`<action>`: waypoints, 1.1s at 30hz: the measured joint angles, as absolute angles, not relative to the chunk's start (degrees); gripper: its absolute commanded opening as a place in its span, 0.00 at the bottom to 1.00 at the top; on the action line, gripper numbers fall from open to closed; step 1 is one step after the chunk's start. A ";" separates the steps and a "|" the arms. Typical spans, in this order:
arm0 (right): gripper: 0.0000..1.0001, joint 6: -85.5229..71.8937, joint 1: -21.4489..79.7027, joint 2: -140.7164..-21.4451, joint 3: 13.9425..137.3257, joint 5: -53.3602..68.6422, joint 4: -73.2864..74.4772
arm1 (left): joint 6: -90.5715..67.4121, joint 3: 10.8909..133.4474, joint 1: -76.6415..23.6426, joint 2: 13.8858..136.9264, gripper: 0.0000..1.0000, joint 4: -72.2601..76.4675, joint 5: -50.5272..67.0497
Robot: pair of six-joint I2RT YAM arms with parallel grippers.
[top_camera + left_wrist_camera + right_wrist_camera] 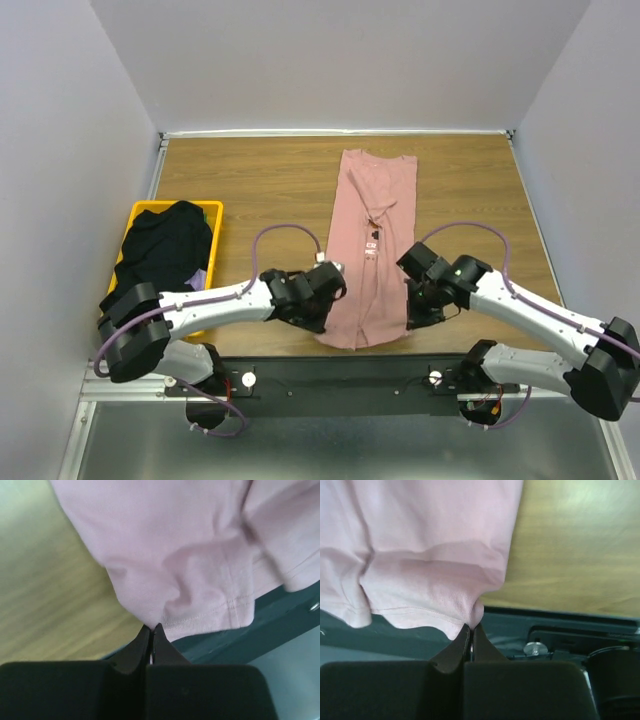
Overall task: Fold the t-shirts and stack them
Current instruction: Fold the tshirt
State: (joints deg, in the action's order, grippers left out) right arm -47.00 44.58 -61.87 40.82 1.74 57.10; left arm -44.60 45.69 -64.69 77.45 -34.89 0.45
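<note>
Wood shows on either side of the pink t-shirt (370, 240), which lies in the middle of the table (250, 180). It is folded lengthwise into a long narrow strip that runs from the far side down to the near edge, with its small printed patch about halfway along. Its near hem reaches the dark rail at the table's front.

The left gripper (322, 318) is at the near left corner of that hem and the right gripper (412, 316) is at the near right corner, one on each side of the strip. In the left wrist view the two black fingers (137, 647) are pressed together, their tips pinching the pink cloth right at the stitched hem. The fabric bunches into soft folds just above the pinch. The right wrist view shows the same: fingers closed tight on the hem corner, cloth gathered above the tips, bare wood beside it and the dark rail below. Both corners seem slightly raised off the table, though the close views are too blurred to be sure.

At the left of the table stands a yellow basket (140, 212) with a black t-shirt (165, 245) heaped in it and rising above the rim. A bit of purple cloth (198, 278) peeks out beneath it. The basket is well apart from the pink t-shirt
</note>
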 measured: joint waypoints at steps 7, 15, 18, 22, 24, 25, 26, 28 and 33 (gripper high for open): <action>0.01 -41.78 40.16 -72.58 55.61 -12.12 56.51 | -36.91 57.28 -49.25 83.40 0.00 -29.89 -0.01; 0.01 -28.71 24.93 -84.29 67.29 -18.33 47.07 | -28.45 74.24 -40.14 98.24 0.00 -23.11 -0.47; 0.01 -25.93 23.57 -87.85 69.12 -18.81 43.75 | -26.81 78.39 -38.65 103.24 0.00 -21.56 -0.80; 0.01 -23.27 21.80 -91.50 69.30 -18.81 40.05 | -25.93 80.14 -37.12 107.59 0.00 -20.60 -0.91; 0.01 -22.37 21.02 -93.19 69.30 -18.76 38.37 | -25.89 80.36 -36.62 109.03 0.00 -20.27 -0.91; 0.01 -22.02 20.84 -93.93 69.30 -18.72 37.50 | -25.91 80.42 -36.40 109.45 0.00 -20.16 -0.93; 0.01 -21.69 20.69 -94.54 69.30 -18.68 36.80 | -25.93 80.55 -36.29 109.86 0.00 -19.79 -0.95; 0.01 -20.97 20.51 -95.46 69.30 -18.63 35.59 | -25.98 80.58 -36.21 110.48 0.00 -19.44 -0.95; 0.01 -19.90 19.79 -97.80 69.28 -18.55 32.62 | -26.61 80.51 -36.01 111.57 0.00 -18.24 -1.10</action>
